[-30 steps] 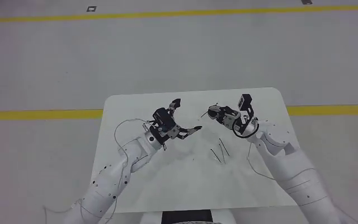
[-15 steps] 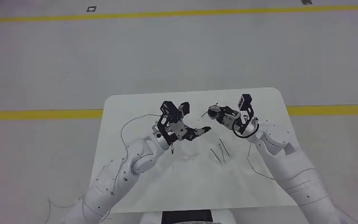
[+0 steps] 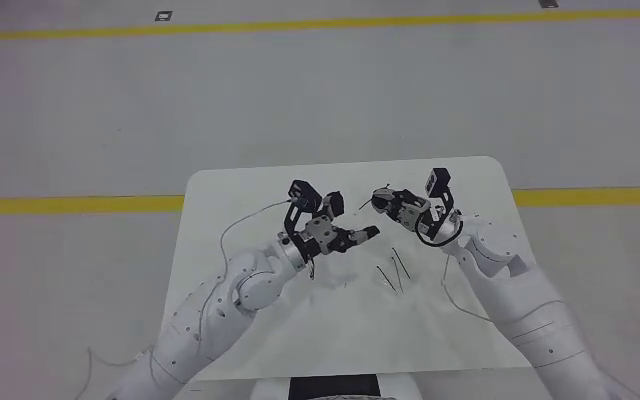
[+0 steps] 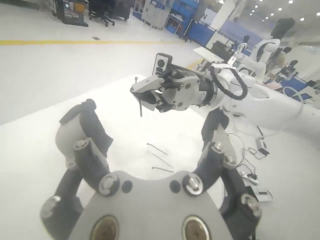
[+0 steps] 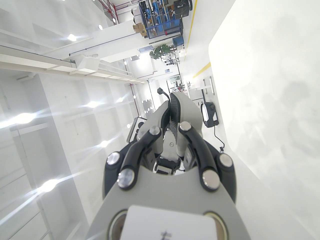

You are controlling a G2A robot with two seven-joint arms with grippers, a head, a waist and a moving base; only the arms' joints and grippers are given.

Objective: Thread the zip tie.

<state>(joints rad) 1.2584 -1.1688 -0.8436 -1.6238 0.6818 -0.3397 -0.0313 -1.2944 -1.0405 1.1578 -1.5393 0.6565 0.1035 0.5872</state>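
Right claw (image 4: 135,92) clamps the tie (image 4: 140,108) upright above the desk (image 4: 125,131); left claw (image 4: 150,116), wide open and empty, faces it.

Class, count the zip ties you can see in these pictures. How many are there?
4. One zip tie is clamped in the right end effector; three more lie close together on the table. Others may be hidden.

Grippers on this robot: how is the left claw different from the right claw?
The grey-and-black metal left gripper is spread wide open; the matching right gripper is pinched shut. The left gripper holds nothing, while the right gripper grips a thin black plastic zip tie. They share the same build, face each other and hover above the white table.
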